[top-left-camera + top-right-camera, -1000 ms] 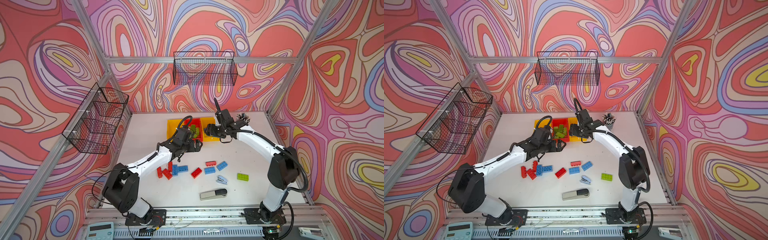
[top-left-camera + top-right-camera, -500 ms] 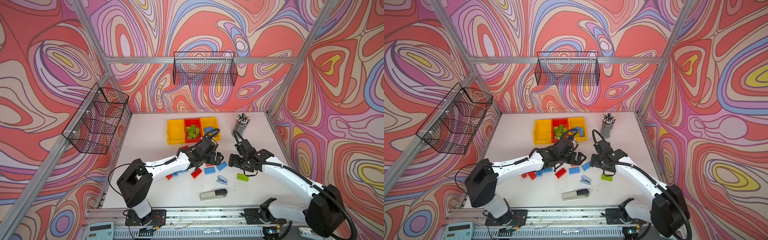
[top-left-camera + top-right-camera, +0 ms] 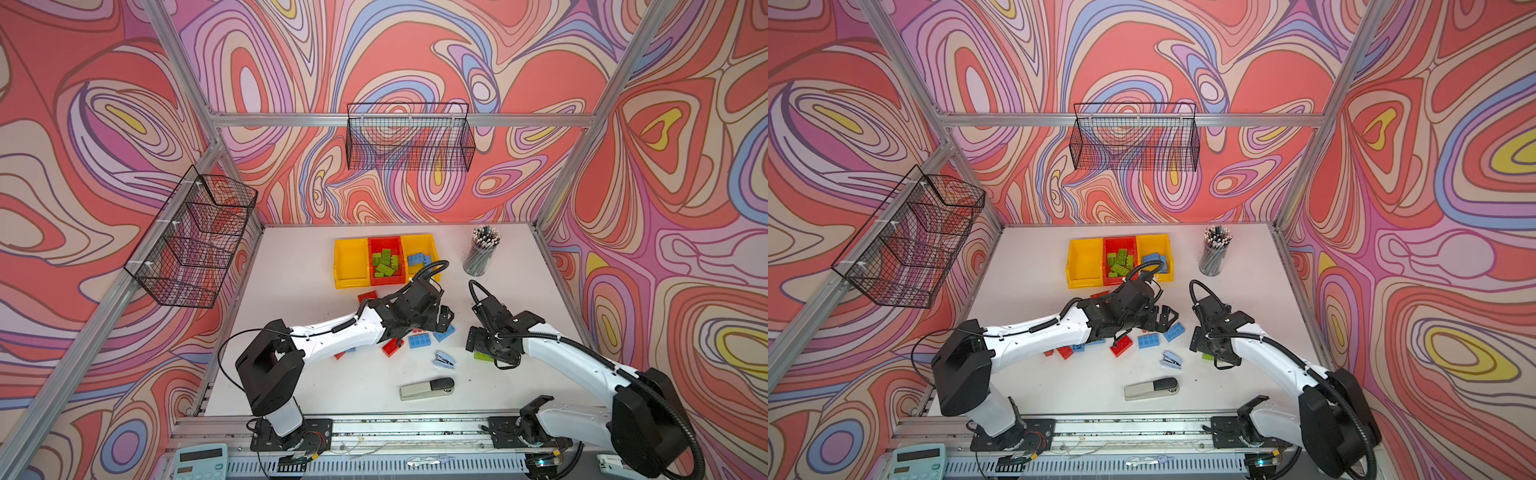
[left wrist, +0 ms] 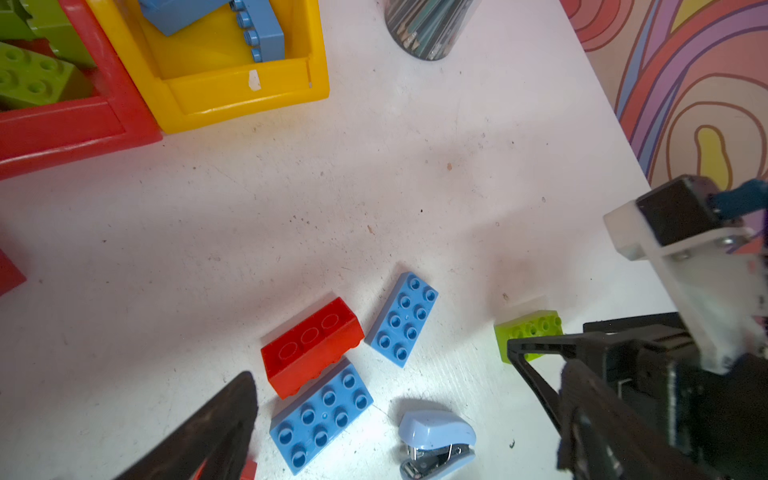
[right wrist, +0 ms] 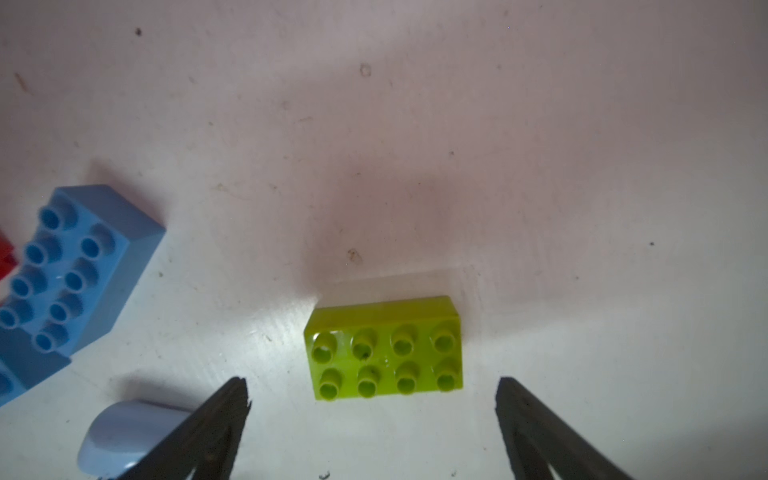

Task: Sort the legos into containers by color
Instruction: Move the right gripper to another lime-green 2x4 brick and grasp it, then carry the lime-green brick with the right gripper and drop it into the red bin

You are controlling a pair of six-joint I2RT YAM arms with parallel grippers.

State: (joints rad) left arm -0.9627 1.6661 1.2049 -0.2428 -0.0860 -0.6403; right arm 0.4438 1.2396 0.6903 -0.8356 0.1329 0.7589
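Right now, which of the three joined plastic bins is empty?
The yellow bin at the row's left end in a top view; the red middle bin holds green bricks, the other yellow bin blue bricks.

The green brick point(image 5: 384, 349) is glossy moulded plastic, as is the yellow bin point(image 4: 245, 95). The white table point(image 5: 415, 124) looks matt, scuffed and speckled. The hanging basket point(image 3: 409, 141) is black wire.

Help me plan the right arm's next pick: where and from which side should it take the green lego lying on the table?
Likely best: take the green lego by its two short end walls, coming straight down from above. It lies flat, studs up, and the open right pincer brackets its length, with bare table past both ends. The stapler sits near one finger, so descend squarely.
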